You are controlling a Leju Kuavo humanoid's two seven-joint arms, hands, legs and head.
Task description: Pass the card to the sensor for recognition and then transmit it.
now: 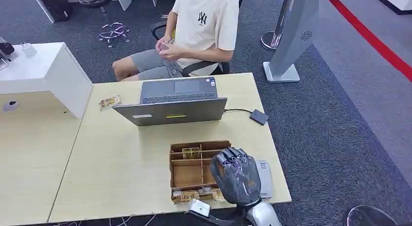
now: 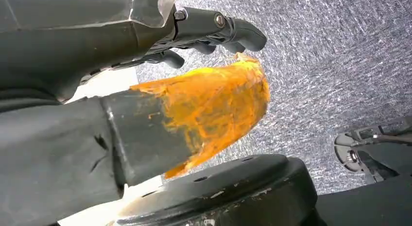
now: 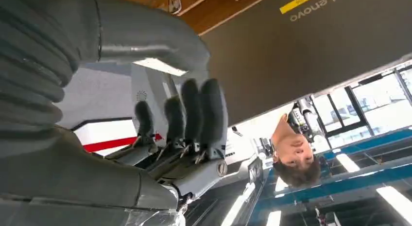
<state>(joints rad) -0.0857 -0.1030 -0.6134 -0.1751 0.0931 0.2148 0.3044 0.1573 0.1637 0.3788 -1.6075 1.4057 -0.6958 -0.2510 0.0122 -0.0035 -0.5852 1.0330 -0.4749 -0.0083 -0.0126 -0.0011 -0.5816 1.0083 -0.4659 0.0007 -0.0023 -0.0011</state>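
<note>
Head view: we see the right hand raised at 5 o'clock on the table, beside the wooden tray near the front edge. Its fingers stand upright and slightly curled, holding nothing we can make out. Cards lie in the tray's far compartment, more along its near edge. A grey reader sits just right of the hand, close to the table's right edge. At 12 o'clock the laptop bounds bare tabletop; a person sits beyond. The left hand hangs over carpet, fingers open, empty.
</note>
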